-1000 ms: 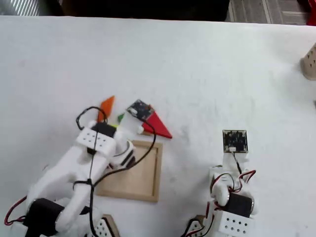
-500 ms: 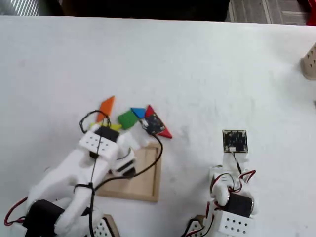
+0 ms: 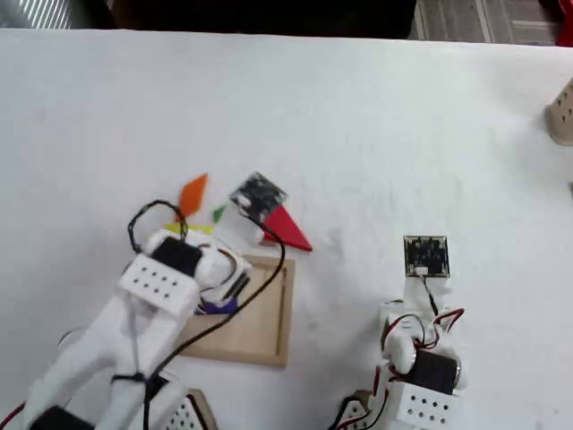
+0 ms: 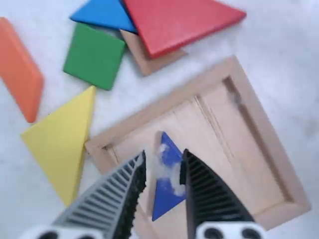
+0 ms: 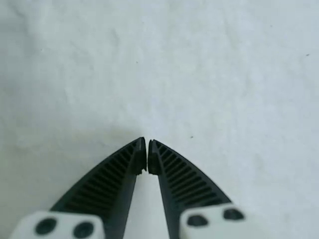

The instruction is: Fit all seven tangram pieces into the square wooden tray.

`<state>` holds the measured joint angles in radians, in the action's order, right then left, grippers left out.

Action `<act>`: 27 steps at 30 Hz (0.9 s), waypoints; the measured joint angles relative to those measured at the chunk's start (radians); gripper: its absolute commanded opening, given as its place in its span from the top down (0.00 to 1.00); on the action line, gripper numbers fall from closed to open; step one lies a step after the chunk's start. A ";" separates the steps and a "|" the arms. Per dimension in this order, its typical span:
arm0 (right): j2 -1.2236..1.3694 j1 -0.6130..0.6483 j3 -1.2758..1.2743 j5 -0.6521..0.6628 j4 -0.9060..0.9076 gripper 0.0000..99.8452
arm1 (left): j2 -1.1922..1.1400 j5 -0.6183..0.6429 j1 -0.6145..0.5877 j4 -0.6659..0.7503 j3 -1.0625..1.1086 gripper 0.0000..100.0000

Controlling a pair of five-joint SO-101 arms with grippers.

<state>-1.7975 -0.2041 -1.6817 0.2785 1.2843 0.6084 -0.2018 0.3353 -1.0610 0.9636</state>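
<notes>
- My left gripper (image 4: 163, 157) is open only narrowly and seems to pinch the dark blue triangle (image 4: 166, 196), low over the floor of the wooden tray (image 4: 169, 97), close to one tray corner.
- If I let go with it tilted, I judge it could lean on the rim and not lie flat.
- Set askew near that corner, it could take room the bigger pieces need.
- Six pieces lie on the table just beyond the tray's far rim: yellow triangle (image 4: 62, 139), orange parallelogram (image 4: 20, 69), green square (image 4: 94, 56), light blue triangle (image 4: 102, 14), red triangle (image 4: 174, 22) overlapping a plain wood triangle (image 4: 149, 57).
- The yellow triangle touches the rim, so sliding could jam it there.
- My right gripper (image 5: 147, 149) is closed and empty over bare table.
</notes>
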 measured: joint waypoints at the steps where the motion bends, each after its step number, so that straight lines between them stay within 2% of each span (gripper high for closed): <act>1: 0.000 0.000 0.000 0.000 0.000 0.98 | 0.040 0.057 0.000 -0.002 0.005 0.98; 5: 0.000 0.000 0.000 0.000 0.000 0.98 | 0.126 0.244 -0.002 0.060 0.110 0.98; 11: 0.000 0.000 0.000 0.000 0.000 0.98 | 0.110 0.408 -0.068 0.373 0.313 0.98; 20: 0.000 0.000 0.000 0.000 0.000 0.98 | -0.057 0.453 -0.074 0.434 0.318 0.98; 27: 0.000 0.000 0.000 0.000 0.000 0.98 | -0.169 0.453 0.031 0.436 0.250 0.98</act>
<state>-1.7975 -0.2041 -1.6817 0.2785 1.2843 0.4396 0.2509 0.3659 -0.6252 1.2137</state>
